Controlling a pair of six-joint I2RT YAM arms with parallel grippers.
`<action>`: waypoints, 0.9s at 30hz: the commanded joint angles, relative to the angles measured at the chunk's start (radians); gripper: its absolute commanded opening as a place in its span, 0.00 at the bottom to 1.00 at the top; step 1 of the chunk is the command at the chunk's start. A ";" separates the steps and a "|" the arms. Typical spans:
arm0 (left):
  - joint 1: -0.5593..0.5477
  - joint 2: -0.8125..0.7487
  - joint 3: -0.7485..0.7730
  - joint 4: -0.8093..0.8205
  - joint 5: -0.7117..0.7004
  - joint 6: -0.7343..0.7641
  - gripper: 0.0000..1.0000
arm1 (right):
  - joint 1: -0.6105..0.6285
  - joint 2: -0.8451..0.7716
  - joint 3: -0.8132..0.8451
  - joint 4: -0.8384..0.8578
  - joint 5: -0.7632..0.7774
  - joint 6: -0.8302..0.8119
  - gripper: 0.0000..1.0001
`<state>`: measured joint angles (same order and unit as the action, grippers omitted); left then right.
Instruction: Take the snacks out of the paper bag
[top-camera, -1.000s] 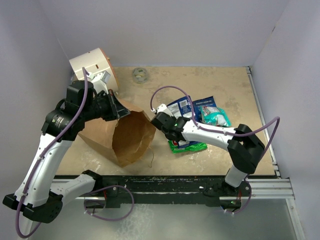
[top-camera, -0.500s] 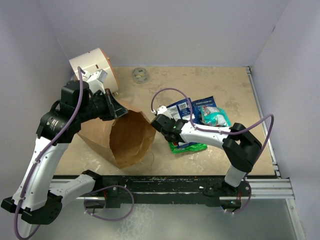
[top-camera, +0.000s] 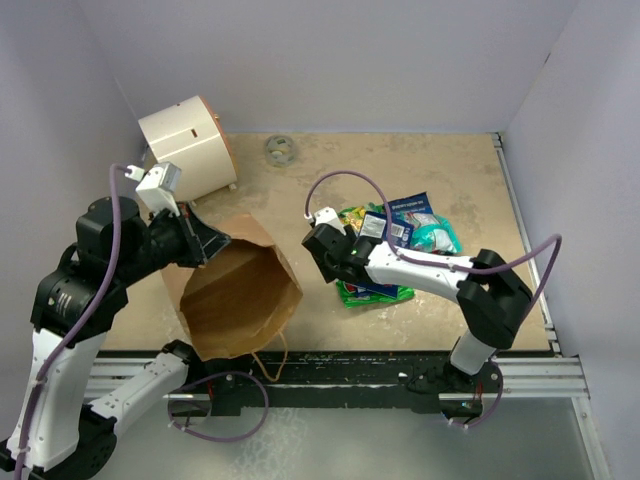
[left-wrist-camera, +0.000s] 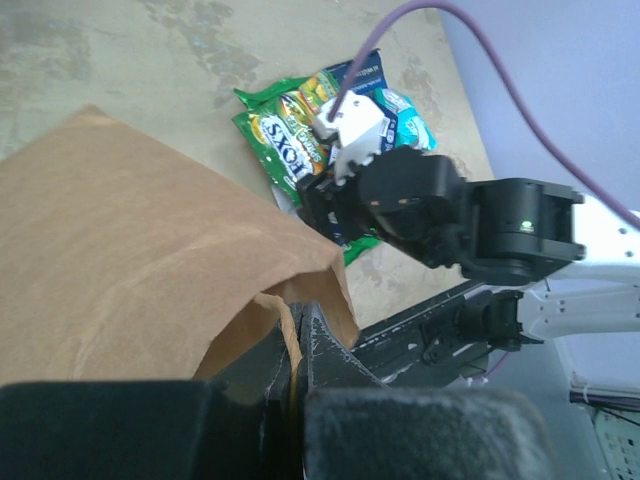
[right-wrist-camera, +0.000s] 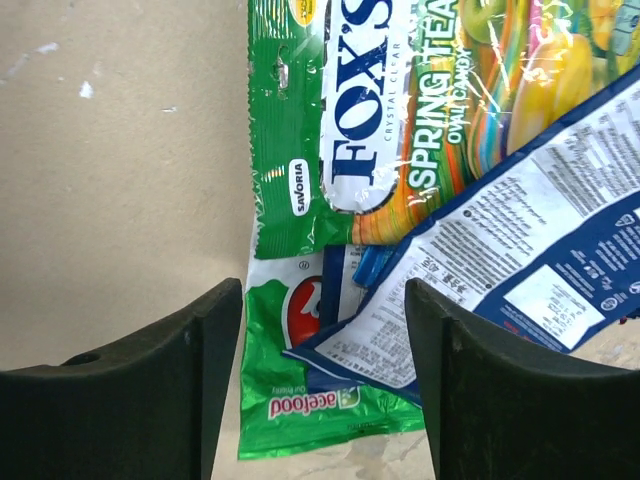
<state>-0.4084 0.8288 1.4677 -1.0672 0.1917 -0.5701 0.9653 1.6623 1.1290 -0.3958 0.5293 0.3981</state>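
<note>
The brown paper bag (top-camera: 240, 300) lies tipped with its mouth facing up toward the overhead camera. My left gripper (top-camera: 205, 245) is shut on its rim; in the left wrist view the jaws (left-wrist-camera: 297, 335) pinch the paper edge of the bag (left-wrist-camera: 130, 250). The snacks (top-camera: 395, 240) lie in a pile on the table to the right of the bag: a green-and-yellow packet (right-wrist-camera: 400, 100), a blue packet (right-wrist-camera: 520, 290) and a green packet (right-wrist-camera: 330, 405). My right gripper (top-camera: 345, 272) hovers open over the pile's left edge, its fingers (right-wrist-camera: 150, 400) holding nothing.
A white cylinder with an orange rim (top-camera: 188, 140) lies at the back left, behind the bag. A small grey ring (top-camera: 279, 150) sits near the back wall. Purple walls close in the left, back and right sides. The black rail (top-camera: 330, 365) runs along the near edge.
My right gripper has opened and left a blue packet on the pile. My left arm has drawn the bag toward the near edge, turning its mouth upward.
</note>
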 joint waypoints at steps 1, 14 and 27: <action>-0.006 -0.037 -0.038 0.010 -0.066 0.025 0.00 | -0.005 -0.106 -0.018 0.004 -0.039 0.000 0.71; -0.005 0.044 0.075 0.120 0.031 -0.036 0.00 | -0.005 -0.235 0.201 -0.091 0.065 -0.013 0.99; -0.005 0.244 0.212 0.370 0.321 -0.394 0.00 | -0.044 -0.356 0.457 -0.233 0.246 0.092 1.00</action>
<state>-0.4084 1.0664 1.6867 -0.8452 0.4290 -0.7704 0.9470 1.3861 1.5341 -0.6033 0.7170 0.4507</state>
